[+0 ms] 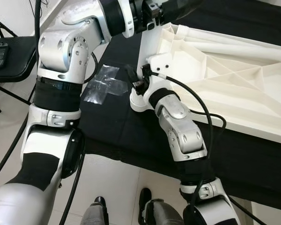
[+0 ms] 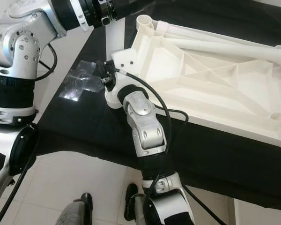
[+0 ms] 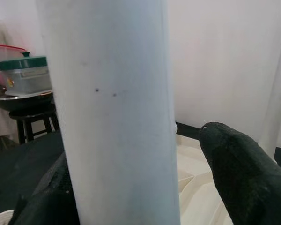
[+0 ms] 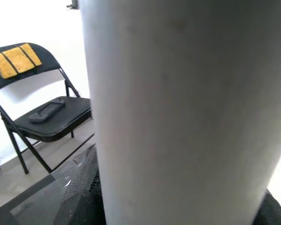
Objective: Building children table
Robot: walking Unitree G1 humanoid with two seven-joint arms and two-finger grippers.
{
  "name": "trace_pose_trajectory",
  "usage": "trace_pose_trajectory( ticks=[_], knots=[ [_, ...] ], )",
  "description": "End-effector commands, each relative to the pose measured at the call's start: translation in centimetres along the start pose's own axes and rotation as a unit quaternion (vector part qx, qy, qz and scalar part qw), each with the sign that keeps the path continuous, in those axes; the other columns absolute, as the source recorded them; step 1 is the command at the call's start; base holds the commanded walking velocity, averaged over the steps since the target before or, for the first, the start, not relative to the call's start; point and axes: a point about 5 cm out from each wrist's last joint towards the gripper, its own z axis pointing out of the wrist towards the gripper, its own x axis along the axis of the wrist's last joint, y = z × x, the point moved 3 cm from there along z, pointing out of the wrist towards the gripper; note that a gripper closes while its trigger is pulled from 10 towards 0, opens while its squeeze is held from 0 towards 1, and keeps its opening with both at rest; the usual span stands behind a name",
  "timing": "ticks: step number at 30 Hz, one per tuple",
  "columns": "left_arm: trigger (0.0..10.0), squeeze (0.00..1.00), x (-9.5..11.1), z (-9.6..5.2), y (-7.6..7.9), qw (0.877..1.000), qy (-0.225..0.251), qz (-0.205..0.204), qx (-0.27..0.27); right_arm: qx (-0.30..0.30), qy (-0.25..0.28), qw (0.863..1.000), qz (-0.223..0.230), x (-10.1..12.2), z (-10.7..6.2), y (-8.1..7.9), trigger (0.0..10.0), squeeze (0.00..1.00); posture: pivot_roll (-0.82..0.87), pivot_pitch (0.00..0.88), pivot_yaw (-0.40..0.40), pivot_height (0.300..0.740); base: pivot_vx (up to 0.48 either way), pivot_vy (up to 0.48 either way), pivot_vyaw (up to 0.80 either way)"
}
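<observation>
Tabletop [image 2: 210, 79] lies upside down on the black cloth [image 2: 84, 126], ribbed underside up. All places below are taken from its near-left corner [image 2: 126, 58].

Leg [image 1: 147, 51]: white tube standing at that corner, long axis upright, roughly square to the tabletop plane. Its foot sits at a white round piece [image 1: 136, 102] on the cloth, just below the corner; whether it is seated in a socket cannot be told, as the arm hides the joint.

Right gripper [image 1: 139, 80]: low on the leg, beside the corner. The right wrist view shows the tube close between the black fingers, so it appears clamped on the leg.

Left gripper [image 1: 152, 14]: above the corner, on the upper stretch of the same leg. In the left wrist view, a finger [image 3: 243, 173] stands on each side of the tube; grasping, as far as I can judge.

Two more legs [image 2: 225, 44] lie flat across the far side of the tabletop, well apart from the corner.

Judgement: the coming move turns on keeping the leg's axis upright over the corner; the right gripper is nearer the joint.
</observation>
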Motion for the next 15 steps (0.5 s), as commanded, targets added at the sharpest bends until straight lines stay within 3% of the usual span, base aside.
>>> trace_pose_trajectory(
  ticks=[1, 3, 4, 8, 15],
  knots=[
    [3.7, 0.0, -0.5, 0.4, 1.4, 0.999, -0.002, -0.007, -0.045, 0.023, -0.085, 0.995, 0.038, -4.0, -0.8, -2.9, 0.0, 0.0, 0.14, 0.326, -0.064, 0.74, 0.0, 0.0, 0.0],
    [3.7, 0.0, -0.5, 0.3, 1.3, 0.999, -0.002, -0.008, -0.045, 0.019, -0.081, 0.996, 0.043, -3.9, -0.9, -2.9, 0.0, 0.0, 0.14, 0.326, -0.064, 0.74, 0.0, 0.0, 0.0],
    [0.0, 0.0, -0.4, -0.4, 0.9, 0.999, -0.001, -0.009, -0.043, 0.017, -0.076, 0.996, 0.046, -3.7, -0.9, -2.9, 0.0, 0.0, 0.14, 0.325, -0.059, 0.74, 0.0, 0.0, 0.0],
    [0.0, 0.0, -0.1, -2.1, 0.5, 0.999, -0.001, -0.01, -0.039, 0.012, -0.058, 0.997, 0.051, -3.5, -1.2, -2.8, 0.0, 0.0, 0.14, 0.322, -0.053, 0.74, 0.0, 0.0, 0.0],
    [0.0, 0.0, -0.1, -2.5, 0.9, 0.999, -0.002, -0.013, -0.038, 0.0, -0.042, 0.998, 0.055, -3.4, -1.3, -2.7, 0.0, 0.0, 0.14, 0.32, -0.052, 0.74, 0.0, 0.0, 0.0]
  ],
)
